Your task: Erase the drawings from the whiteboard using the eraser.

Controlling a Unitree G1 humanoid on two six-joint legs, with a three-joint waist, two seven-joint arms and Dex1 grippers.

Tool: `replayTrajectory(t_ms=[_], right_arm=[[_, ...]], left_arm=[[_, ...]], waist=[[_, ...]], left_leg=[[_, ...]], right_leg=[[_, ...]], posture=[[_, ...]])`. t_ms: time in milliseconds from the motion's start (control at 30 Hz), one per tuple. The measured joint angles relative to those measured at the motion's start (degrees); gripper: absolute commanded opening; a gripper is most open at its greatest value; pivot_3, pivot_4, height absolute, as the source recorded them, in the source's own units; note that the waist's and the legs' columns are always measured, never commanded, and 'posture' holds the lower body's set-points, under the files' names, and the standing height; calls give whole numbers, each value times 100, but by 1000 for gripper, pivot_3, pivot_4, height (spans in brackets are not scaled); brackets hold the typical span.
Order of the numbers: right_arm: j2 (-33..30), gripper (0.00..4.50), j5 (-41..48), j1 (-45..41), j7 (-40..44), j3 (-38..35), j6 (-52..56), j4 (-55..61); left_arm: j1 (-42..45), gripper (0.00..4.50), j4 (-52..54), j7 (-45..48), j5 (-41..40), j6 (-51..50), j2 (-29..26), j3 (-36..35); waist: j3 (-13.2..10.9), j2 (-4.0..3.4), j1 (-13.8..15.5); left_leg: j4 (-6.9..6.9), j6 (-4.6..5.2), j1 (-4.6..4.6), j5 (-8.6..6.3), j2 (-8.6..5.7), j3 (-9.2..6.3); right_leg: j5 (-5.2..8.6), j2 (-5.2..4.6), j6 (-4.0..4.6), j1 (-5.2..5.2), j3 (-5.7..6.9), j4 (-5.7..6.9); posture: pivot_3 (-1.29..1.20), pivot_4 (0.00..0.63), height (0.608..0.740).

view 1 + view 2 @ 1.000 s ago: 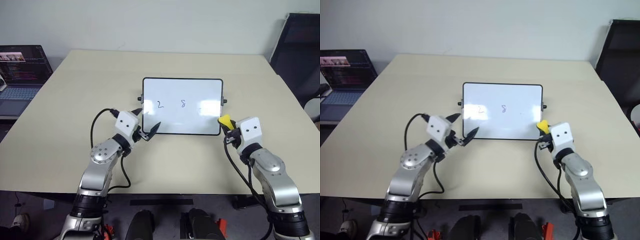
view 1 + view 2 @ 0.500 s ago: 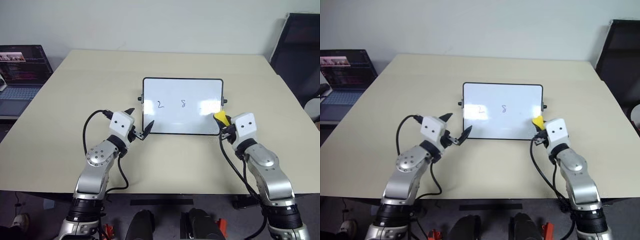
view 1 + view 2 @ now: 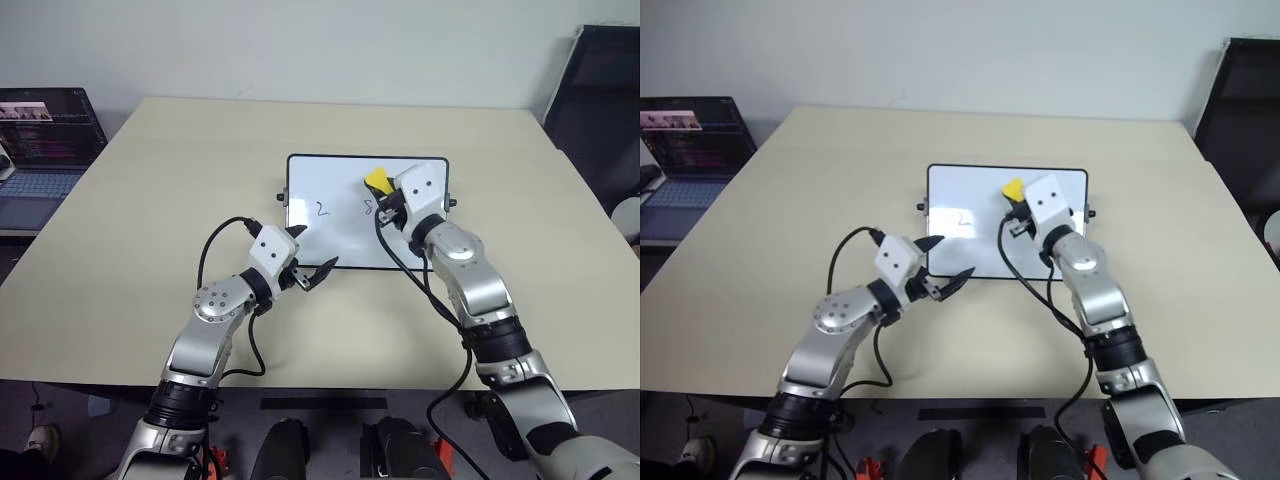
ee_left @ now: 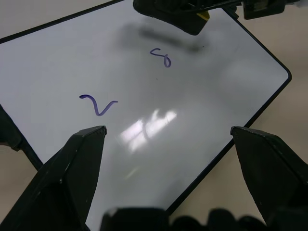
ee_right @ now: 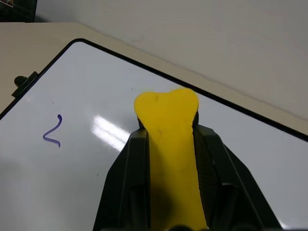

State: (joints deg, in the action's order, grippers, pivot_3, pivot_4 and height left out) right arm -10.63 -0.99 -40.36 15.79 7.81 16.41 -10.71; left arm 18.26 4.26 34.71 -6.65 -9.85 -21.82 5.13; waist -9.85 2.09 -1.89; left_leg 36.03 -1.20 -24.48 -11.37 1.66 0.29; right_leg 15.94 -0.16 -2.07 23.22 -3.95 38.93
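Left eye view: at the far left edge, a laptop [image 3: 40, 140] with a lit screen is seen beside the beige table [image 3: 150, 170]. Further right, the left gripper [image 3: 312, 256] is held low over the table at the whiteboard's near left corner, its two black fingers spread wide apart with nothing between them. In the left wrist view those fingers [image 4: 72, 163] frame the board's glossy surface, and no contact with the board can be made out.

The whiteboard [image 3: 330, 190] lies flat near the middle of the table, black-framed, with small knobs at both short sides. Of the drawings, a "2" [image 3: 321, 209] is seen on the left part of the board and an "8" [image 3: 368, 208] near its middle — the latter just beside the right gripper. No third mark can be made out, since the right part of the board is covered by the right arm.

The right gripper [image 3: 383, 195] is placed over the board's upper middle, closed tightly on the eraser [image 3: 376, 179] — a yellow block whose tip sticks out past the fingers [image 5: 130, 163]. The eraser does not touch the board.

A dark chair [image 3: 600, 110] stands at the far right.
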Motion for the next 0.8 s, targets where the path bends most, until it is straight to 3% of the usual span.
replayTrajectory(t_ms=[333, 800], right_arm=[[-177, 924, -621, -179, 7, 309, 247, -414], [-537, 924, -1025, 891, 469, 796, 990, 989]], left_arm=[[0, 4500, -4, -37, 8, 24, -82, -63], [-112, 4500, 162, -196, 17, 20, -105, -114]], waist=[[-1, -2, -1], [1, 0, 0]], left_leg=[[0, 0, 1, 0, 2, -6], [6, 0, 4, 1, 2, -11]], right_leg=[[0, 0, 1, 2, -1, 4], [0, 0, -1, -5, 1, 5]], posture=[[0, 150, 740], [0, 150, 740]])
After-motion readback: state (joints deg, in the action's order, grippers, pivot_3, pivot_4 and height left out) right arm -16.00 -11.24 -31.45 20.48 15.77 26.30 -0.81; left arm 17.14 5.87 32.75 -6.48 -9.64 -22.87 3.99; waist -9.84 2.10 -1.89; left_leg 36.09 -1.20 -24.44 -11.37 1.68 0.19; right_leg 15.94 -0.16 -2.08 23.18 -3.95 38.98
